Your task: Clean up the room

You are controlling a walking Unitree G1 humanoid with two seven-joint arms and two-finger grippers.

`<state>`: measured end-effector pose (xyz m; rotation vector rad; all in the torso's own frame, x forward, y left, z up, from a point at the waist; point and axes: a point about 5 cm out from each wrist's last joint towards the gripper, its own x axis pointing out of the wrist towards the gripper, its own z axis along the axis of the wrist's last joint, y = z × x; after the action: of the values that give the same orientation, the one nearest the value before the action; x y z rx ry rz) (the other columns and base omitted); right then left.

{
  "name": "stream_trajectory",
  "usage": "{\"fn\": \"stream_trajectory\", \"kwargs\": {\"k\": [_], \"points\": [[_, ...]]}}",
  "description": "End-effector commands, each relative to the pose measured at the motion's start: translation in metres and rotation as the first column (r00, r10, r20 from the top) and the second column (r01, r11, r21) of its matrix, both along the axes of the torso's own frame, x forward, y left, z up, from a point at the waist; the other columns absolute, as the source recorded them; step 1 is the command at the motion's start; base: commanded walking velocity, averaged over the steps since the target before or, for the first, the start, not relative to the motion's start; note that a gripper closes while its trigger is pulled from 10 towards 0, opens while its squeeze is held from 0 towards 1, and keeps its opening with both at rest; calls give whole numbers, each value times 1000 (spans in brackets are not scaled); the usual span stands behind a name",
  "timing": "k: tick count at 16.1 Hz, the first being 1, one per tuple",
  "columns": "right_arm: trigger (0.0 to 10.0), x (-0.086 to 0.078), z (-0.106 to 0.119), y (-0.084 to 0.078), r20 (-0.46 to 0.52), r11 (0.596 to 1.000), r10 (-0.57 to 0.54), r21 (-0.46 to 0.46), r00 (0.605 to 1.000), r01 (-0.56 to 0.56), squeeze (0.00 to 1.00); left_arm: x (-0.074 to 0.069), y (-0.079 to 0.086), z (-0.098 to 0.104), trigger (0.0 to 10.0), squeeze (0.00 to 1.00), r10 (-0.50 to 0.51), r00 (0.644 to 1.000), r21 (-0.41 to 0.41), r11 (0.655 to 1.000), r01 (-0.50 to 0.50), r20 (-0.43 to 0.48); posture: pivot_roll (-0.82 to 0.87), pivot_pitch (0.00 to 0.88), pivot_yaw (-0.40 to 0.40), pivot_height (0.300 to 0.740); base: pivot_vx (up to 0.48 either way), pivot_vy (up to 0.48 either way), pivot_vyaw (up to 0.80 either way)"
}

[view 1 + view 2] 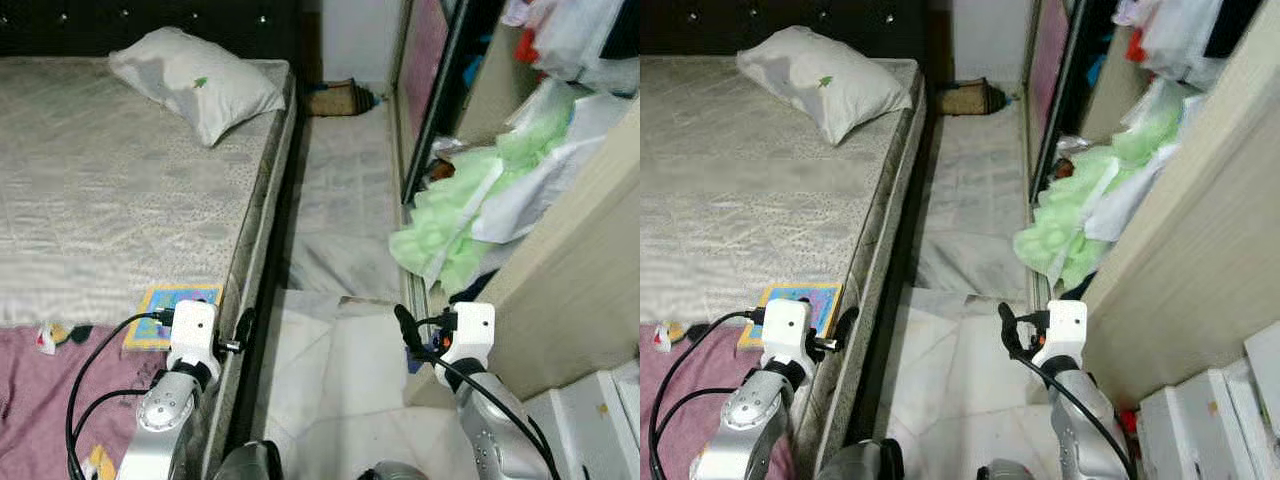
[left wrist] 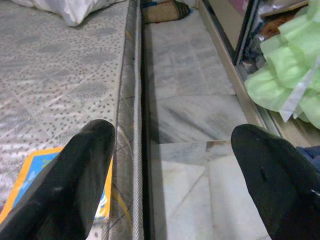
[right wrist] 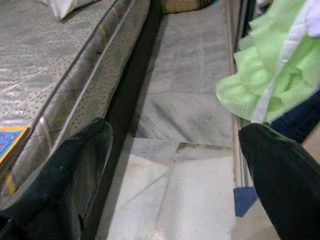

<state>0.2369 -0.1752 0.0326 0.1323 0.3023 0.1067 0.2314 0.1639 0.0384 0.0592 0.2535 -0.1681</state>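
Green cloth (image 1: 445,225) — spilling from wardrobe (image 1: 575,270)

a home bedroom: a bare mattress (image 1: 120,190) with a white pillow (image 1: 195,80) fills one side, a narrow marble floor (image 1: 345,190) runs beside it, and an open sliding wardrobe (image 1: 560,270) spills green and white clothes (image 1: 455,215).

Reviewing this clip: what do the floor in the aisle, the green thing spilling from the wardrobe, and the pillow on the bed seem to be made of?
Floor: looks like polished marble or marble-look tile, pale grey with veining and visible joints. Green thing: soft ruffled fabric, probably a light garment, since it drapes in frilly folds. Pillow: a stuffed cloth case, off-white and matte, with a small green mark; the fibre cannot be told.
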Motion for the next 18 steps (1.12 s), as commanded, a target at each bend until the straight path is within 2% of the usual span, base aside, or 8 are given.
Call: {"fn": "stream_trajectory", "kwargs": {"k": [1,3,6,10,12,13,18], "points": [[10000,-1,-1,-1,-9,1000,-9,1,1000,9,0,1,1,2,10000,0,-5,1000,0,1000,5,1,-64,107,43,740,0,0,-800],[10000,-1,-2,-1,-11,1000,-12,2,1000,12,0,2,-1,3,10000,0,-15,1000,-6,1000,15,5,-66,105,44,740,0,0,-688],[10000,0,1,2,16,1000,27,-15,1000,-27,0,3,-2,4,10000,0,-9,1000,8,1000,9,7,-65,101,45,740,0,0,0],[10000,3,4,6,33,998,54,-24,998,-53,0,5,-3,6,10000,0,6,1000,21,1000,-6,22,-64,95,45,740,0,0,797],[10000,5,5,6,40,998,61,-25,997,-60,0,7,-2,7,10000,0,26,999,54,998,-28,42,-65,93,47,740,0,0,794],[10000,5,5,6,45,998,66,-29,997,-64,0,7,-3,7,10000,0,21,999,33,999,-22,50,-66,94,47,740,0,0,794],[10000,5,5,3,54,998,49,-32,997,-47,0,4,2,3,10000,0,32,999,49,998,-33,32,-70,84,50,740,0,0,791]]}}
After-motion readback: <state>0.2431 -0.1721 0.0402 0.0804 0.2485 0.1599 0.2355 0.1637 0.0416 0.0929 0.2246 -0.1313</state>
